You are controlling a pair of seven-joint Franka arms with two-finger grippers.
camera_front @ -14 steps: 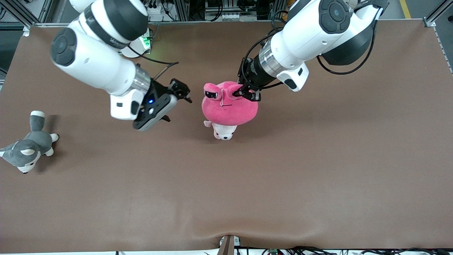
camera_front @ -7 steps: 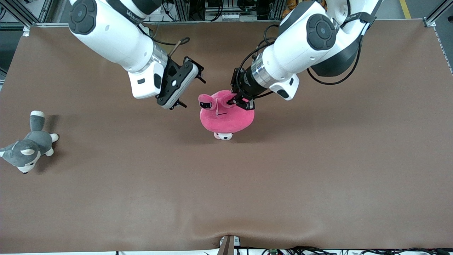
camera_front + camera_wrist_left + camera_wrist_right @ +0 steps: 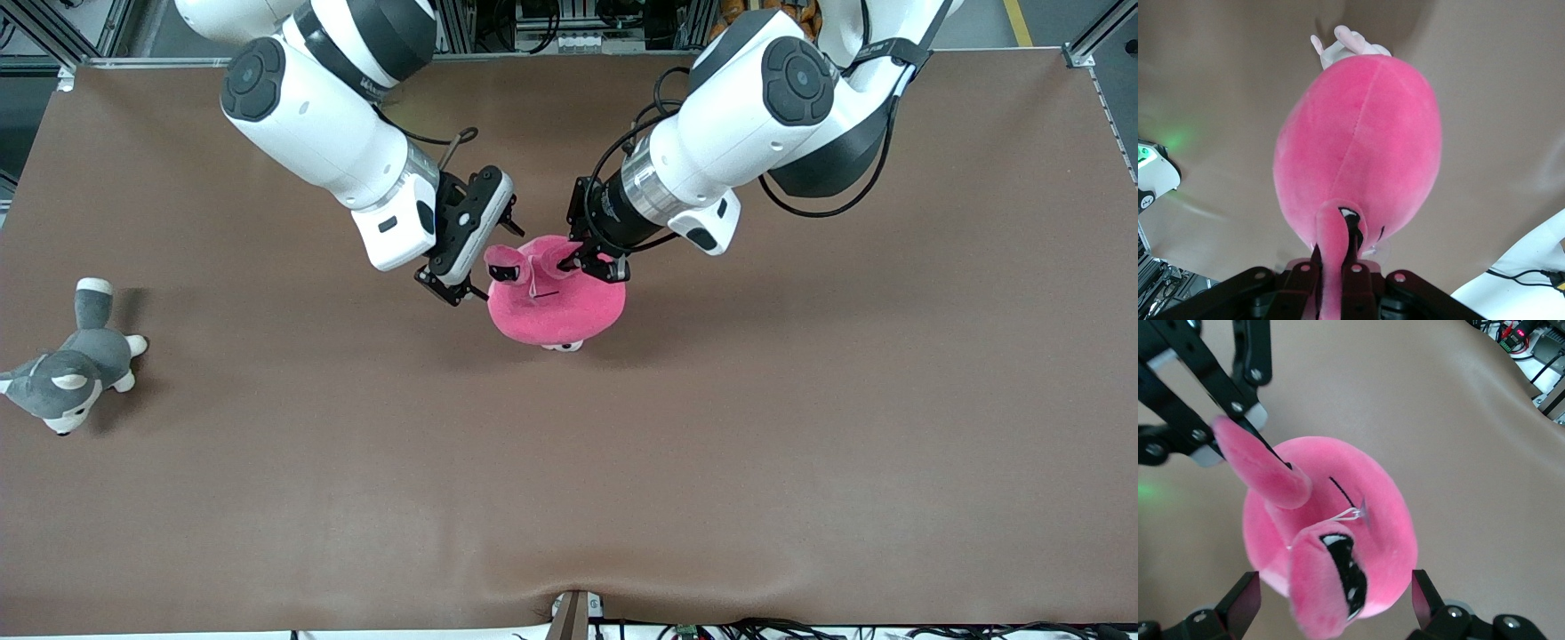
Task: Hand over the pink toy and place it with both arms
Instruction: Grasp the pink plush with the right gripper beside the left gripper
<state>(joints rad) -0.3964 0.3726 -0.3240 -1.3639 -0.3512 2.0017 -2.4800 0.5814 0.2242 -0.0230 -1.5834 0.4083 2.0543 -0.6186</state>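
Moved in since 0.5 s ago: right gripper [image 3: 473, 252] now down beside pink toy [image 3: 553, 302], toward right arm's end of table, w/ fingers spread apart either side of one floppy ear. Nudged too: toy and left gripper [image 3: 594, 260], a bit toward right arm's end.

Held up off table [image 3: 800, 444] by left gripper, clenched on other ear at top of toy. Body hanging below, round and hot pink, dark half-lidded eyes showing in front view. In left wrist view: ear [image 3: 1331, 267] pinched between black fingers [image 3: 1353, 293], body [image 3: 1358, 147] dangling over brown surface.

In right wrist view: toy [image 3: 1338, 540] sitting between own spread fingertips [image 3: 1241, 603], not gripped; near ear w/ dark eye patch closest to cam. Left gripper's fingers [image 3: 1218, 393] seen clamped on second ear [image 3: 1261, 467].

Under toy, on table: small pale pink-and-white puppy plush [image 3: 560, 345], mostly hidden in front view, snout just poking out at edge nearer front cam; paws visible in left wrist view [image 3: 1348, 47].

Grey-and-white husky plush [image 3: 67, 369] lying at right arm's end of table, well apart from rest.
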